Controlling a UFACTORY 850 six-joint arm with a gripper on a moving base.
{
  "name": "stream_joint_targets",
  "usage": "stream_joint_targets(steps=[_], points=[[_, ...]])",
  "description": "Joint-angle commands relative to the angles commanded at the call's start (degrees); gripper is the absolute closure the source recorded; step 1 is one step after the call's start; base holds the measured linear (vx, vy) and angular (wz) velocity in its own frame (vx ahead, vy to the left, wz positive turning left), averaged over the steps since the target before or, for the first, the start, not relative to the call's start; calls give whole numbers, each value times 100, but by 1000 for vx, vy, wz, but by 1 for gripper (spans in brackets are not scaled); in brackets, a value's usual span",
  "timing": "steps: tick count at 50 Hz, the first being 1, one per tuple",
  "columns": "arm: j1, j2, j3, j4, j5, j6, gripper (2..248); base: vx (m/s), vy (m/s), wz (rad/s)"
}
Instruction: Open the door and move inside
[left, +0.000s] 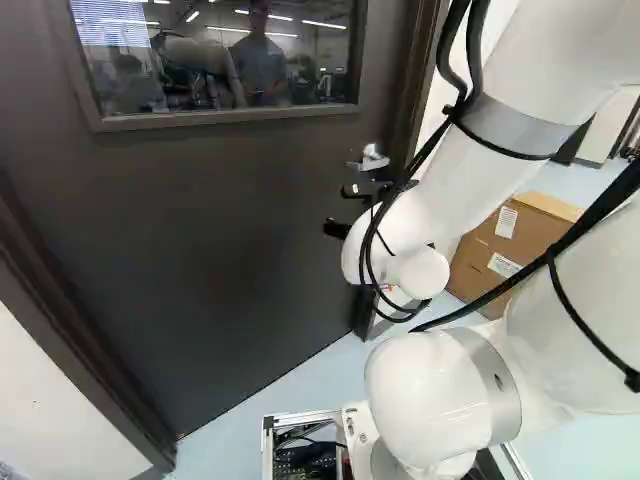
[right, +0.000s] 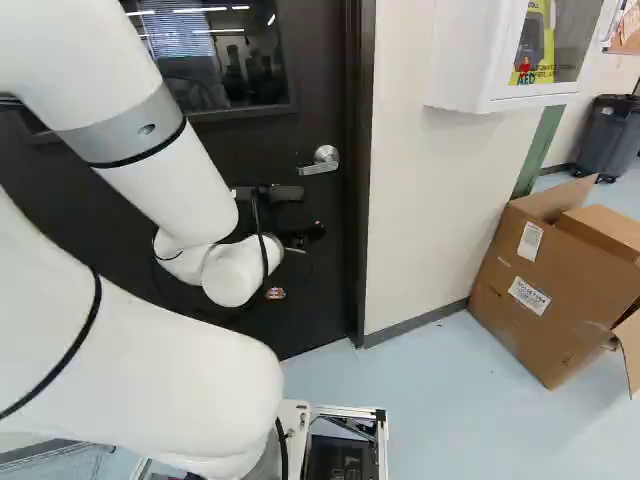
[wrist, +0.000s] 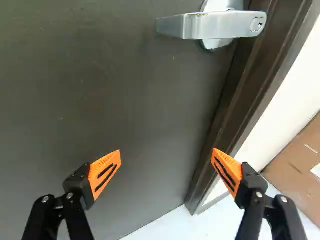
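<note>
Door (wrist: 100, 100) shut, handle (wrist: 210, 25) untouched, my hand (wrist: 166, 151) wide and empty.
The handle sits level, near the door's edge beside the frame (wrist: 250, 75), so I judge only the approach is under way; turning the handle, opening the door and driving inside are all left. My arm (right: 120, 370) reaches ahead, bent, with its wrist lower than the handle. My hand faces the door, apart from the handle and below it, its two fingers spread well apart with nothing between them; it likely needs to rise to the handle.
</note>
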Motion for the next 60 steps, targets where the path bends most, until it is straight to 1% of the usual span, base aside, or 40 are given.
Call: stream_joint_targets(steps=[13,43,60], points=[[0,0,0,0,0,0,3,-88,9,12],[0,0,0,0,0,0,3,-125,33,-7],[0,0,0,0,0,0,3,-121,1,7]])
